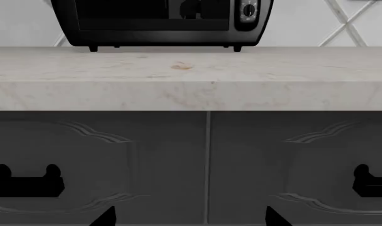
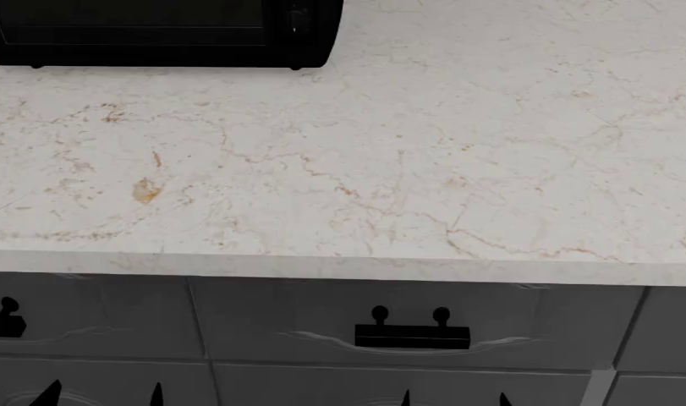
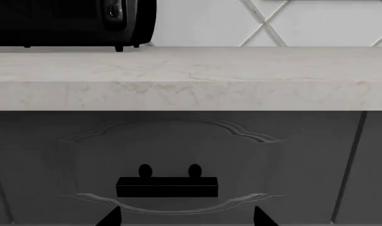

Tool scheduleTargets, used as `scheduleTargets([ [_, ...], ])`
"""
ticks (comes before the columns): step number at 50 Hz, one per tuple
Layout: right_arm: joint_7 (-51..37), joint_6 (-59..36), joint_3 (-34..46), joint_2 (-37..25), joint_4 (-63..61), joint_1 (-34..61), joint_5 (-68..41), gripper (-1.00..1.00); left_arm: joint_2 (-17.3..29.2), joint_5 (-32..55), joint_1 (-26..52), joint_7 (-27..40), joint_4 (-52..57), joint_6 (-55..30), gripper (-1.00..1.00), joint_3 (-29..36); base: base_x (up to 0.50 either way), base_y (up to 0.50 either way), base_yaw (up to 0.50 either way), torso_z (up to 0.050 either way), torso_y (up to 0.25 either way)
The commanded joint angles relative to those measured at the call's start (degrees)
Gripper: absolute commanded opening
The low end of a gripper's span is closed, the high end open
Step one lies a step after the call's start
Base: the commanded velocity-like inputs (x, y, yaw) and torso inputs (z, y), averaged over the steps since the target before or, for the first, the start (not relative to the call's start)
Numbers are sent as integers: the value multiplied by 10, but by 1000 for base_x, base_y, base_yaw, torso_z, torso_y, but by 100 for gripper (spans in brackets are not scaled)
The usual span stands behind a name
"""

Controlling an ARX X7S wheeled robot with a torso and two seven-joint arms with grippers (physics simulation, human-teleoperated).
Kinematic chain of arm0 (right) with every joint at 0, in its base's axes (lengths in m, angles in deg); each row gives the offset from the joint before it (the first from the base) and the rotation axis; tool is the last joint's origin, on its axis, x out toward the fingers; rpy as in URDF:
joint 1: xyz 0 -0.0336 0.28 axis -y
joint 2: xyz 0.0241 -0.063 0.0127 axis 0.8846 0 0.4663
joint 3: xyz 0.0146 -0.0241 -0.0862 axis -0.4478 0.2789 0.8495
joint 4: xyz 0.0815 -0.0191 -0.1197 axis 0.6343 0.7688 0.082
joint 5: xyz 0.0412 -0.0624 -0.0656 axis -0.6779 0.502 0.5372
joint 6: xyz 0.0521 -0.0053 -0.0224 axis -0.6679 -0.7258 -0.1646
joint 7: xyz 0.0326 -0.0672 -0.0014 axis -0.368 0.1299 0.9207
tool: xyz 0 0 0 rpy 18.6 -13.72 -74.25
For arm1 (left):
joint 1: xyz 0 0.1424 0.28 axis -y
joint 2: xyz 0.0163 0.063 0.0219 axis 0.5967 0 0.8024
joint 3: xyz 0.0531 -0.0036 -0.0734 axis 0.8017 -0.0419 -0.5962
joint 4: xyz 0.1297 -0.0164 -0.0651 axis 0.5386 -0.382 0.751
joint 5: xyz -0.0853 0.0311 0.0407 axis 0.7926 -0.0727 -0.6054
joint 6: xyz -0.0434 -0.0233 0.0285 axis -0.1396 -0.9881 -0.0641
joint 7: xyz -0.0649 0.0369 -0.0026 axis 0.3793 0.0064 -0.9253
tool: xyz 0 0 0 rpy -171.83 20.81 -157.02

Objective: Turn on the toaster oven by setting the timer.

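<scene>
The black toaster oven stands at the back left of the marble counter, its knobs on its right side. It also shows in the left wrist view with a knob, and in the right wrist view. My left gripper is low in front of the grey drawers, jaws wide apart and empty; its fingertips just show. My right gripper is also low in front of the drawers, open and empty, with its fingertips below a drawer handle. Both are far below and in front of the oven.
The marble counter juts out over grey cabinet drawers with black handles. A white tiled wall rises behind the counter.
</scene>
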Motion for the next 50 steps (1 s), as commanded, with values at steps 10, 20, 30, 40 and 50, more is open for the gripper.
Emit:
scheduleTargets([
  [10,-39,-3,35,-28,-9,-4,-28,100,23,44,-12,24,56,-37,100,29,0,0,0,0,0],
  [20,-54,-7,45,-37,-10,3,-34,100,35,52,-11,31,80,-17,100,46,0,0,0,35,0],
  [30,-63,-15,55,-44,-23,6,-40,100,45,50,-13,46,94,-7,100,57,0,0,0,50,0],
  [40,-72,-27,65,-51,-39,6,-43,100,51,55,-14,52,76,18,100,64,0,0,0,50,0],
  [50,-71,-180,63,-95,-192,79,-38,100,87,113,76,61,280,-213,100,55,0,0,0,35,0],
])
